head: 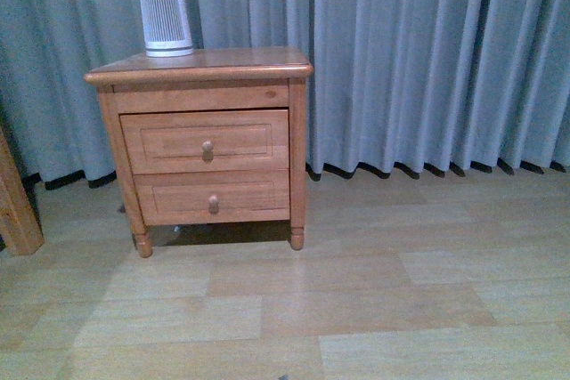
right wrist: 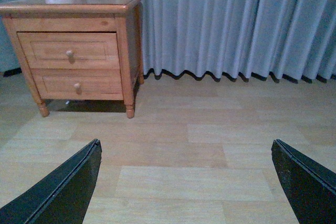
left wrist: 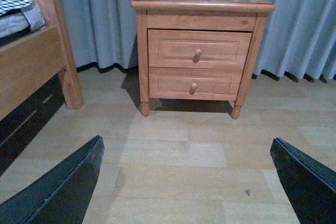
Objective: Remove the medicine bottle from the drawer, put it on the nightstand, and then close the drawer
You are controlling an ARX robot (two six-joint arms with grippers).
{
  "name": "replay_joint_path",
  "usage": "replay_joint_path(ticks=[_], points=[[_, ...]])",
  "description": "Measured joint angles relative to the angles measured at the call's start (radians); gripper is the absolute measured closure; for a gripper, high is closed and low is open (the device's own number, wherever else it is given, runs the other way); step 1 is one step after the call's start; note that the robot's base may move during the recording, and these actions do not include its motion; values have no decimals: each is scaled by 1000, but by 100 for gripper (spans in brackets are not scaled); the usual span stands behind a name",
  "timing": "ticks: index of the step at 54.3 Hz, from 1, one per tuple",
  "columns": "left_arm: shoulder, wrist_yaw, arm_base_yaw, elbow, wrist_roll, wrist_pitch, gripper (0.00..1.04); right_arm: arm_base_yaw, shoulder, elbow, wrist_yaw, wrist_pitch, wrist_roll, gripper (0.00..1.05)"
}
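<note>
Ribbed grey-white cylinder device [head: 165, 17] tops reddish-brown wooden nightstand [head: 205, 65], grey pleated curtain [head: 427, 60] behind; left gripper [left wrist: 186, 141], right gripper [right wrist: 186, 141] spread wide

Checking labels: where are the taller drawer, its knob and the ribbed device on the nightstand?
taller drawer [head: 165, 141], front view, left part of its panel front.
knob [head: 207, 146], front view, its round head.
ribbed device [head: 165, 15], front view, middle of its ribbed body.
</note>
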Motion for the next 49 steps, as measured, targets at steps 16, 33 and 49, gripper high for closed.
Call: replay_joint_path(ticks=[16,33,49], points=[[0,0,0,0,0,0,6,0,0,0,0,0,0,7],[0,0,0,0,0,0,6,0,0,0,0,0,0,7],[0,0,0,0,0,0,6,0,0,0,0,0,0,7]])
